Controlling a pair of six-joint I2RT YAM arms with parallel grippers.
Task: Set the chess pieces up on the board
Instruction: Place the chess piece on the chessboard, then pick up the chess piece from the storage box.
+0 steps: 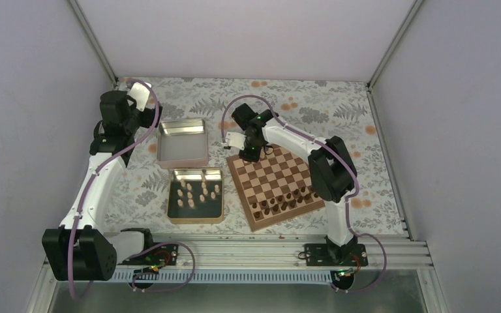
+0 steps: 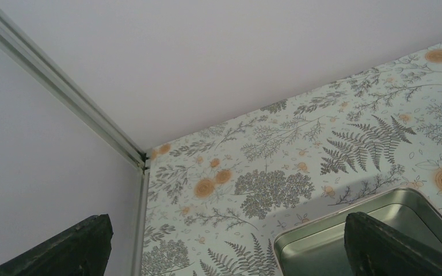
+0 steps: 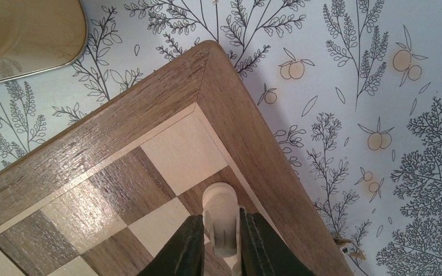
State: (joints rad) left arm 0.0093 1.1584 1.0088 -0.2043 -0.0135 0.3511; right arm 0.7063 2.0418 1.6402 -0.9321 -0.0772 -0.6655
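Between the right jaws, one pale chess piece [image 3: 221, 201] is pinched at its sides, with its round base projecting beyond the fingertips [image 3: 191, 241]. The piece is held over a corner of the board [image 3: 75, 155], above a dark square next to the pale corner square. Whether it touches the board cannot be determined. In the top view, this corner is the one nearest the two tins. The near rows of the board are occupied by dark chessmen [image 1: 286, 199]. The other pale chess pieces [image 1: 196, 192] are stood upright in the dark-lined tin [image 1: 175, 210], just left of the board. A second tin [image 1: 181, 143], bare inside, is placed just beyond it. The left jaws are spread wide, the fingers [image 2: 69, 247] well apart. They are raised near the far left corner of the patterned surface [image 1: 339, 111], beside the bare tin.
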